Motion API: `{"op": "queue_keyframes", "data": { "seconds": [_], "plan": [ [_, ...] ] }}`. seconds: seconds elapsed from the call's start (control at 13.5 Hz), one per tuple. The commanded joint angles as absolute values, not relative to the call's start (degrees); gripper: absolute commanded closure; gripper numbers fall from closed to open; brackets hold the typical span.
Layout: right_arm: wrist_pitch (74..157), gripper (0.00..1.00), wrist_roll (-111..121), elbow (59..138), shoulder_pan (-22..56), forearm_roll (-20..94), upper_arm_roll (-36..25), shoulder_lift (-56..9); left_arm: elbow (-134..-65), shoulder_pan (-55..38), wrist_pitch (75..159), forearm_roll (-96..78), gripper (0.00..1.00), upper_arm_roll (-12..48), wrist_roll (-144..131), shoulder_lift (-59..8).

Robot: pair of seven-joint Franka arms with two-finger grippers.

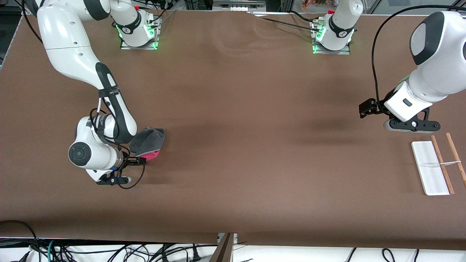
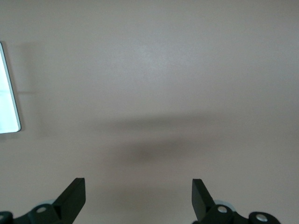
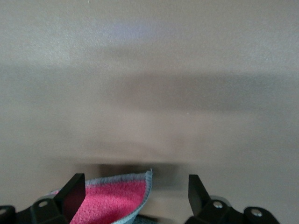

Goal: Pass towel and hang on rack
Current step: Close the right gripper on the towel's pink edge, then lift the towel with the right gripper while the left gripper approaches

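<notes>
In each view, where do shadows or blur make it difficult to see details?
Front view: soft dark shadows lie on the table under both arms; the towel is sharp. Left wrist view: a blurred shadow band crosses the table; the rack base glares white. Right wrist view: the table looks smeared, and only the towel's pink side is clear.

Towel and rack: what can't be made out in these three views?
- Towel: in the front view the right arm covers one side; the right wrist view shows only a pink corner, cut by the edge.
- Right gripper: whether a finger touches the towel is unclear.
- Rack: one rod runs off the front view's edge; the crossbar is too thin to follow. The left wrist view shows only a base sliver.
- Left gripper: open over bare table.
</notes>
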State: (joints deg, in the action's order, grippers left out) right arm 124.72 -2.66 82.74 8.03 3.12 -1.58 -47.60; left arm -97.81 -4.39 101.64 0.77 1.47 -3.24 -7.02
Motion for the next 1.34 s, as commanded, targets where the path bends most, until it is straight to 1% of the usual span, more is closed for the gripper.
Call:
{"op": "queue_keyframes", "data": {
  "seconds": [0.0, 0.07, 0.22, 0.3, 0.37, 0.45, 0.52, 0.59, 0.74, 0.89, 0.97, 1.11, 1.26],
  "plan": [
    [123.2, 0.34, -2.7, 83.2, 7.8, 3.4, -1.5, -47.1, -96.2, -4.0, 100.4, 2.0, 0.00, 1.7, -2.3, -7.6],
    [122.5, 0.42, -2.6, 83.1, 7.8, 3.4, -1.5, -47.0, -96.2, -4.0, 100.4, 2.0, 0.00, 1.7, -2.3, -7.5],
    [121.7, 0.45, -2.5, 82.9, 7.8, 3.4, -1.6, -47.0, -96.2, -4.0, 100.4, 2.0, 0.00, 1.7, -2.3, -7.6],
    [121.6, 0.49, -2.5, 82.9, 7.8, 3.4, -1.6, -47.0, -96.2, -4.0, 100.4, 2.1, 0.00, 1.7, -2.3, -7.6],
    [121.3, 0.55, -2.5, 82.9, 7.7, 3.4, -1.6, -46.9, -96.2, -4.0, 100.4, 2.0, 0.00, 1.7, -2.3, -7.5],
    [120.8, 0.60, -2.5, 82.9, 7.7, 3.5, -1.6, -46.9, -96.2, -4.0, 100.4, 2.0, 0.00, 1.7, -2.3, -7.5],
    [120.5, 0.62, -2.5, 82.9, 7.7, 3.5, -1.6, -46.9, -96.2, -4.0, 100.4, 2.0, 0.00, 1.7, -2.3, -7.5],
    [120.3, 0.67, -2.5, 82.8, 7.7, 3.5, -1.6, -46.9, -96.2, -4.0, 100.4, 2.0, 0.00, 1.7, -2.3, -7.6],
    [119.7, 0.83, -2.5, 82.6, 7.7, 3.5, -1.6, -46.8, -96.2, -4.0, 100.4, 2.0, 0.00, 1.7, -2.3, -7.5],
    [119.4, 0.97, -2.5, 82.4, 7.8, 3.5, -1.6, -46.5, -96.2, -4.0, 100.4, 2.0, 0.00, 1.7, -2.3, -7.6],
    [118.6, 1.00, -2.4, 82.4, 7.8, 3.4, -1.6, -46.2, -96.2, -4.0, 100.4, 2.0, 0.00, 1.7, -2.3, -7.5],
    [114.6, 1.00, -2.5, 80.1, 7.9, 3.6, -1.6, -46.1, -96.2, -4.0, 100.4, 2.0, 0.00, 1.7, -2.3, -7.6],
    [113.3, 1.00, -2.4, 78.3, 8.0, 3.6, -1.5, -45.9, -96.2, -4.0, 100.4, 2.0, 0.00, 1.7, -2.3, -7.5]
  ]
}}
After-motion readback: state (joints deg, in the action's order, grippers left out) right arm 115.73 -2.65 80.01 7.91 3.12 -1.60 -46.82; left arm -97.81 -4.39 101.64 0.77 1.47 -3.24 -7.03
